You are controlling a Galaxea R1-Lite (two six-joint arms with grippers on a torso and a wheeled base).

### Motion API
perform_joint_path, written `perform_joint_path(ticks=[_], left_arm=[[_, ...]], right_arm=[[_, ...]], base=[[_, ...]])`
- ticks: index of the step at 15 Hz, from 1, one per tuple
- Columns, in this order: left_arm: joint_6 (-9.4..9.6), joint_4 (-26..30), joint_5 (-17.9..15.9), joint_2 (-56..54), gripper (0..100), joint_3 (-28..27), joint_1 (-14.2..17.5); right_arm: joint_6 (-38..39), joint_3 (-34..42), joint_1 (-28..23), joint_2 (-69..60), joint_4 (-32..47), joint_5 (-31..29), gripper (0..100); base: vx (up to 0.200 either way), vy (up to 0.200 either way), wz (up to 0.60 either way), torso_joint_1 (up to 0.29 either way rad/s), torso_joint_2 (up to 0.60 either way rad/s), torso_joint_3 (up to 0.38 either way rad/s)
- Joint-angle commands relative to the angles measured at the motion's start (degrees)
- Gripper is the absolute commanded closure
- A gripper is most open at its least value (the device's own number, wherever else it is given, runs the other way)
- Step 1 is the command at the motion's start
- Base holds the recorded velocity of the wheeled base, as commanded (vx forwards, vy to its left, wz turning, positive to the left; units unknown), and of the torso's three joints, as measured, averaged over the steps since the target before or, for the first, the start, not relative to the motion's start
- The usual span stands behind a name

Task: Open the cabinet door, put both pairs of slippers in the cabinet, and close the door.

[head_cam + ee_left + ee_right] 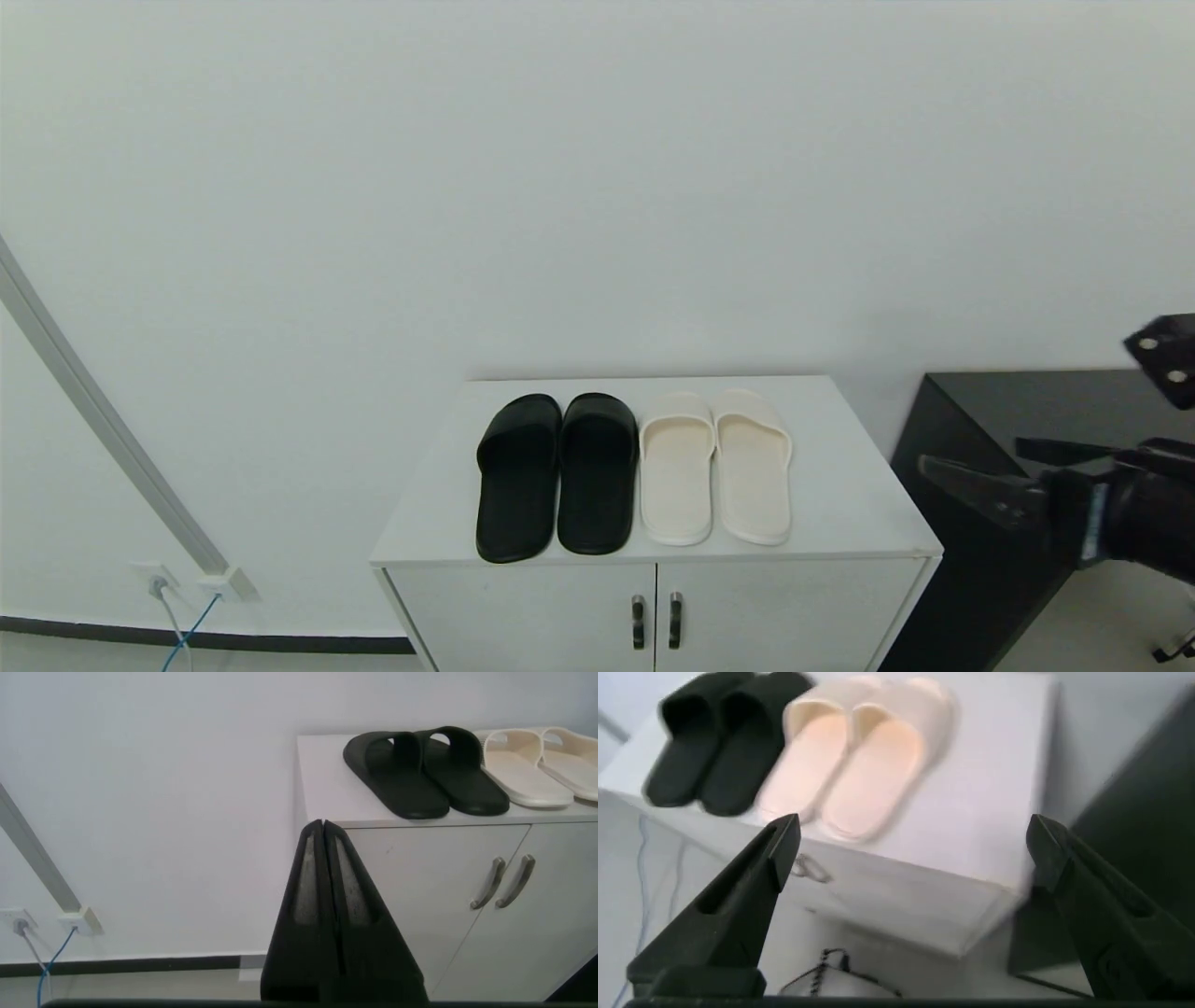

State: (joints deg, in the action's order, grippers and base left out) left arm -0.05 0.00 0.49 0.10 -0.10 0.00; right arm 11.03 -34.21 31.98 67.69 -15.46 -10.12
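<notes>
A white cabinet (pixel 840 485) stands against the wall, with both doors shut and two dark handles (pixel 656 621) at the middle seam. On its top lie a black pair of slippers (pixel 557 476) on the left and a white pair of slippers (pixel 716 467) on the right, side by side. My right gripper (pixel 971 454) hangs open to the right of the cabinet, about level with its top and apart from it. From the right wrist, the gripper (pixel 913 831) frames the white slippers (pixel 868 751). My left gripper (pixel 323 831) is shut and empty, left of the cabinet (pixel 411 859) and a little above its top.
A black table (pixel 990 401) stands close against the cabinet's right side. A grey conduit (pixel 93 411) runs diagonally down the wall to sockets and cables (pixel 177 588) at the lower left. Bare wall lies left of the cabinet.
</notes>
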Motion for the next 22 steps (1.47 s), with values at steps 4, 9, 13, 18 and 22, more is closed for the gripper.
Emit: perform_joint_path(ticks=[4,9,13,18,22], left_arm=[[-0.04,0.00,0.04,-0.01,100,0.01,0.00],[-0.04,0.00,-0.05,-0.01,100,0.01,0.00],[-0.04,0.00,-0.05,-0.01,100,0.01,0.00],[-0.04,0.00,-0.05,-0.01,100,0.01,0.00],[-0.04,0.00,0.04,-0.01,100,0.01,0.00]], right_arm=[[8.39,-14.13,12.41,22.66,-0.19,-11.50,0],[10.06,-18.53,18.12,35.05,-5.99,-24.69,0],[10.15,-19.14,18.03,43.40,-12.93,-26.80,0],[10.06,-25.12,15.66,53.51,-17.76,-29.87,0],[9.36,-31.89,12.67,58.60,-17.76,-30.75,0]], base=[[0.000,0.000,0.00,0.000,0.00,0.000],[0.000,0.000,0.00,0.000,0.00,0.000],[0.000,0.000,0.00,0.000,0.00,0.000],[0.000,0.000,0.00,0.000,0.00,0.000],[0.000,0.000,0.00,0.000,0.00,0.000]])
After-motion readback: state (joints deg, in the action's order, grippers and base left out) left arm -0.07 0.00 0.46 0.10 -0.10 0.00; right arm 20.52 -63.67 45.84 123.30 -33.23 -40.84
